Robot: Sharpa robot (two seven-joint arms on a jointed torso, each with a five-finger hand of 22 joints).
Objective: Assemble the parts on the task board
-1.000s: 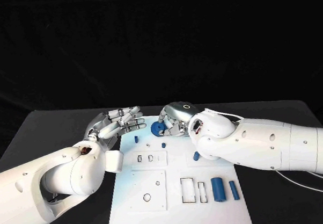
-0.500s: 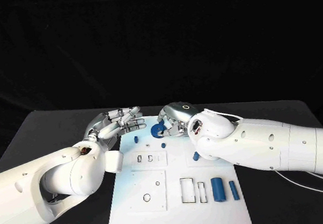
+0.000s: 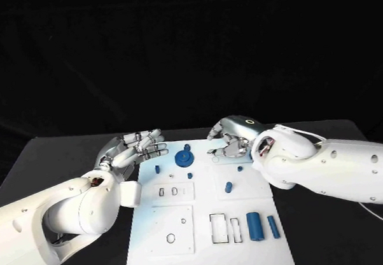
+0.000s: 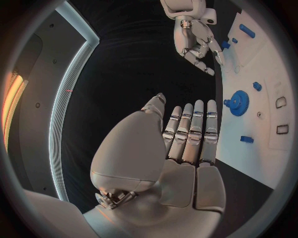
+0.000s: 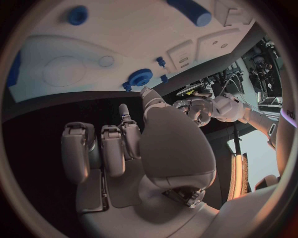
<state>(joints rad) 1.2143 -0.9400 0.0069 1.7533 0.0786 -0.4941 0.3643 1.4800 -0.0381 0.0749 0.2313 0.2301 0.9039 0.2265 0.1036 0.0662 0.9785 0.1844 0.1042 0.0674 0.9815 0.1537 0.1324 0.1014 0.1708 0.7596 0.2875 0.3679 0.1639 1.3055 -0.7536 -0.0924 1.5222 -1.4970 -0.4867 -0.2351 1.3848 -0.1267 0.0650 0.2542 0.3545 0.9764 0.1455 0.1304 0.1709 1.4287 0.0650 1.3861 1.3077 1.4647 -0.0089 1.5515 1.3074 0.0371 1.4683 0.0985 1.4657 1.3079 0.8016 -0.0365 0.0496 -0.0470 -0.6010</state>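
Table (image 3: 55, 153): black; its far edge fades into the dark backdrop and both arms cover much of its sides.
Task board (image 3: 203, 246): white plate in the middle of the table, running lengthwise away from the robot; its far left corner lies behind the left hand.
Right arm (image 3: 343, 171): comes in from the right, cut off by the picture edge, and hides the board's right rim beside the middle.
Left arm (image 3: 44, 218): comes in from the left, its wrist over the board's left edge.
Right hand (image 3: 233, 137): above the board's far right part, fingers curled downward with nothing seen in them; whether the fingertips touch the board cannot be told.
Left hand (image 3: 138, 149): at the board's far left corner, fingers straight and side by side, holding nothing.
Gear (image 3: 185, 157): round blue toothed part on the far end of the board, between the two hands, touched by neither.
Cylinder (image 3: 255, 226): thick blue part lying near the board's near right, beside rectangular slots.
Thin bar (image 3: 274, 227): blue, just right of the cylinder.
Small pegs: one (image 3: 228, 187) mid-board, one (image 3: 157, 169) near the left edge; their shapes are too small to make out.
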